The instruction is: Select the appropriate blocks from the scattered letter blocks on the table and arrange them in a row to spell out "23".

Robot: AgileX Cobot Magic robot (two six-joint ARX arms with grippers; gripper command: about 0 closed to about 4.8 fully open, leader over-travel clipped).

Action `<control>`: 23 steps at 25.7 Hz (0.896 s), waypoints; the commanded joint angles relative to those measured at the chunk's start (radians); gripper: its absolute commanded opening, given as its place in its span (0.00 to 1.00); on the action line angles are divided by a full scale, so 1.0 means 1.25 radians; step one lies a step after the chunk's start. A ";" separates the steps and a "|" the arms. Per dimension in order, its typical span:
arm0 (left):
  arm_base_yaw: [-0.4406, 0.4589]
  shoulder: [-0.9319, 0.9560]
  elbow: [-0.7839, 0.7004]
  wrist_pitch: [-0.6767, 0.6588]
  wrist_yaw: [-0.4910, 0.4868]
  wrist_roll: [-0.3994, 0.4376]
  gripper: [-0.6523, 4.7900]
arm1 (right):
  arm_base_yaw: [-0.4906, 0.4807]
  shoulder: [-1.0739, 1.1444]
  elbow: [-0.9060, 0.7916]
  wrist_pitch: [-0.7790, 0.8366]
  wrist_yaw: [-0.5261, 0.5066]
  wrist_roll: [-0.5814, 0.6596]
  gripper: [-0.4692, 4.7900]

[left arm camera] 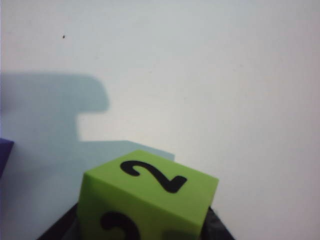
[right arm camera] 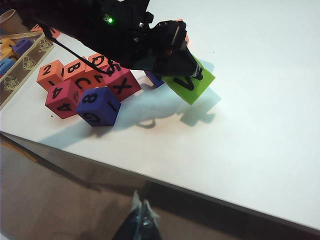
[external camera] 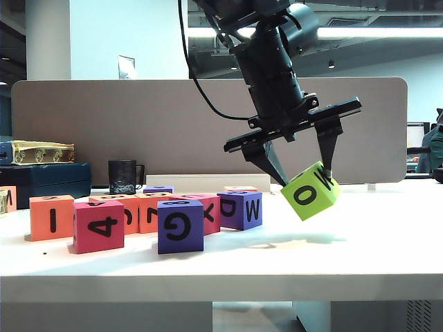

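Left gripper (external camera: 304,178) is clamped on the lime-green cube (external camera: 311,191), one black finger on each side, cube tilted and held clear above the table (external camera: 360,242), right of the block cluster. The exterior view shows O and W on its faces; the left wrist view shows a 2 on the same cube (left arm camera: 150,200).

Right gripper (right arm camera: 141,220) sits raised and near, off the table's near edge, away from all blocks. Its tips look pressed together with nothing between them.

Cluster on the left half of the table, exterior view:
- 1 orange cube marked I (external camera: 52,217), far left, also showing a 2 on top in the right wrist view (right arm camera: 50,73)
- 1 red cube marked 4 (external camera: 99,226), just right of it, nearer
- 1 purple cube marked G (external camera: 181,226), nearest the front, 8 on its top face
- 1 purple cube marked D and W (external camera: 240,209), rightmost of the cluster
- 1 red cube marked X (external camera: 208,211) between the two purple ones, behind
- at least 2 more orange cubes behind, partly hidden

Exact total is hard to call; several blocks overlap.

Black mug (external camera: 124,176) stands behind the cluster. Dark case (external camera: 45,181) at far left with a yellow-patterned box on top.
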 commanded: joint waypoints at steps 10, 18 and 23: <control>-0.007 0.000 0.003 -0.067 -0.123 -0.088 0.51 | 0.000 0.001 0.004 0.007 0.001 0.001 0.09; -0.018 0.003 0.003 -0.070 -0.123 -0.084 0.51 | -0.001 0.001 0.004 0.008 0.001 0.001 0.09; -0.041 0.026 0.001 -0.072 -0.106 -0.082 0.52 | -0.001 0.001 0.004 0.007 0.001 0.001 0.09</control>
